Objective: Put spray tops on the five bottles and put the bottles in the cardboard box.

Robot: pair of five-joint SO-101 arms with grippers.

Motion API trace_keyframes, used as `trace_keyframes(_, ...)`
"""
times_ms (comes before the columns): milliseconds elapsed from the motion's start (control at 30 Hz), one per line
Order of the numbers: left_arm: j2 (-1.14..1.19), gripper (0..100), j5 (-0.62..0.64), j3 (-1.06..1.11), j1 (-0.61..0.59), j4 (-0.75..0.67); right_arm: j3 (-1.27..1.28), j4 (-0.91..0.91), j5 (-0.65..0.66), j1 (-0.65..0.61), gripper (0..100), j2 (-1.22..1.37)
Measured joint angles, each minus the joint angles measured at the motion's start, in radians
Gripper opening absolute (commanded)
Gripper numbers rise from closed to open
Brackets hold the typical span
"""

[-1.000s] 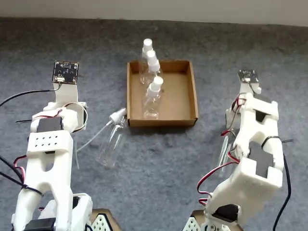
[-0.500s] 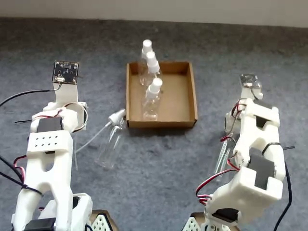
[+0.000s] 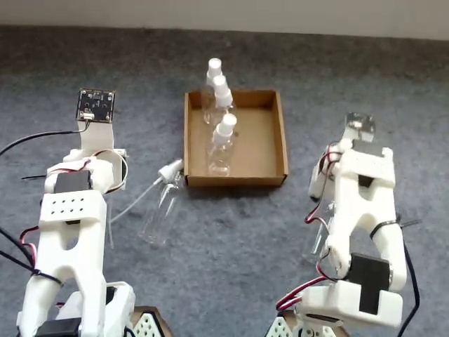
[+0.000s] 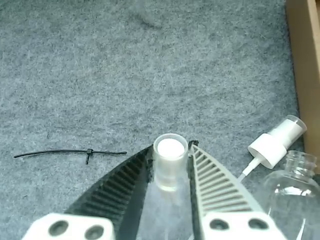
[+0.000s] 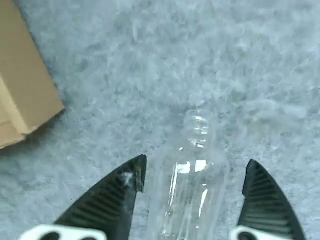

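Note:
In the left wrist view my left gripper point(image 4: 170, 148) is shut on a white spray top point(image 4: 170, 150). Beside it lies an uncapped clear bottle point(image 4: 295, 187) with another spray top point(image 4: 274, 144) at its neck. From above, that bottle point(image 3: 161, 212) and spray top point(image 3: 170, 169) lie just off the cardboard box point(image 3: 280, 140). Three capped bottles point(image 3: 222, 140) stand along the box's left side. My right gripper point(image 5: 196, 167) is open, its fingers on either side of a second uncapped bottle point(image 5: 192, 172) lying on the carpet. The right arm covers most of this bottle point(image 3: 317, 235) in the high view.
Grey carpet point(image 3: 238, 239) covers the table. A black zip tie point(image 4: 70, 152) lies near the left gripper. A corner of the box point(image 5: 22, 97) is close to the right gripper. The right half of the box floor point(image 3: 259, 140) is bare.
The right arm has swung left and toward the near edge, rising over the uncapped bottle. The left arm has kept still with its spray top.

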Motion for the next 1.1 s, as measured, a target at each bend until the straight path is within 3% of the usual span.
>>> trace_keyframes(300,0.000,10,0.000,0.000,0.000,0.000,0.115,-0.141,0.048,0.006,0.0,-0.002)
trace_keyframes(500,0.000,10,0.000,0.000,0.000,0.000,0.083,-0.157,0.359,0.021,0.5,0.000)
trace_keyframes(667,0.000,10,0.000,0.000,0.000,0.000,-0.140,-0.083,0.529,0.043,0.5,0.031)
trace_keyframes(867,0.000,10,0.000,0.000,0.000,0.000,-0.420,-0.051,0.799,0.063,0.5,0.281)
trace_keyframes(1000,0.000,10,0.000,0.000,0.000,0.000,-0.493,-0.038,0.821,0.084,1.8,0.446)
trace_keyframes(1100,0.000,10,0.000,0.000,0.000,0.000,-0.514,-0.035,0.772,0.097,10.1,0.471)
